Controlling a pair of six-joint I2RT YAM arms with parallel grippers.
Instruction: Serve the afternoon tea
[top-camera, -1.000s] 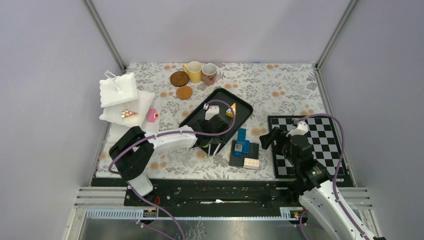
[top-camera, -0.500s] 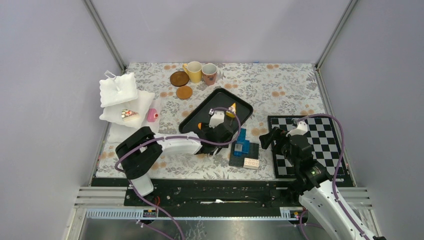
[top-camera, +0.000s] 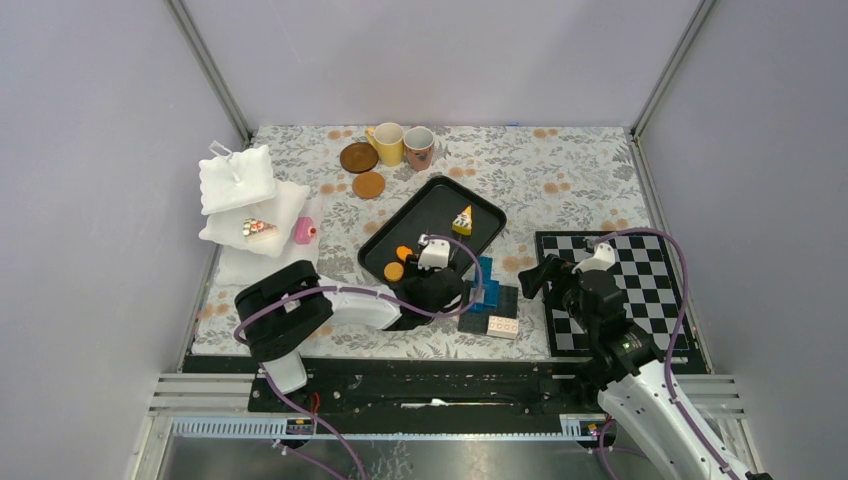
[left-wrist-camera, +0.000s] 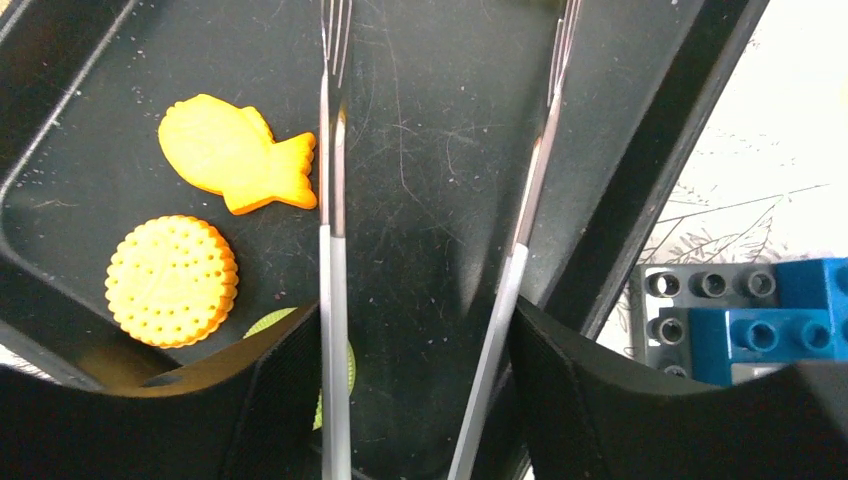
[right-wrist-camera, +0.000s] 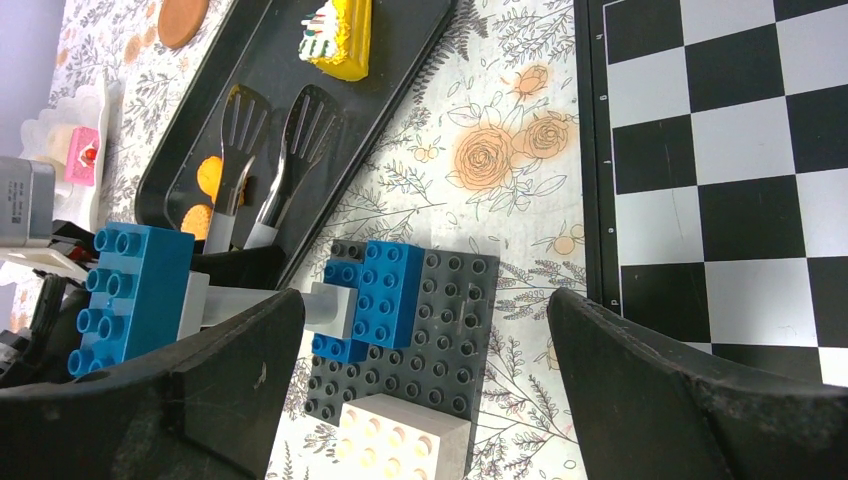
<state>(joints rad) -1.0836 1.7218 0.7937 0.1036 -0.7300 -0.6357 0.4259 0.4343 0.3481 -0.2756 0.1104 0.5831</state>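
Note:
My left gripper (left-wrist-camera: 420, 400) is closing on the metal tongs (left-wrist-camera: 335, 250), one black finger pressing each arm from outside. Their tips reach over the black tray (left-wrist-camera: 450, 120) with nothing between them. Left of the tongs lie an orange fish cookie (left-wrist-camera: 235, 155) and a round orange cookie (left-wrist-camera: 172, 280). A green cookie (left-wrist-camera: 335, 365) is half hidden by my left finger. A yellow cake slice (top-camera: 462, 221) sits at the tray's far end. The yellow mug (top-camera: 388, 143), patterned mug (top-camera: 419, 147) and two brown coasters (top-camera: 358, 157) stand at the back. My right gripper (right-wrist-camera: 422, 330) hangs open and holds nothing.
The blue and black brick stack (top-camera: 488, 295) sits right beside the tray's near corner, to the left of my right gripper. A checkerboard (top-camera: 620, 290) lies to the right. A white tiered stand (top-camera: 240, 200) at the left holds a cake slice (top-camera: 259, 229) and a pink cake (top-camera: 304, 231).
My left arm has turned with the tongs, uncovering the orange cookies. The tongs' arms stand closer together. The right arm has not moved.

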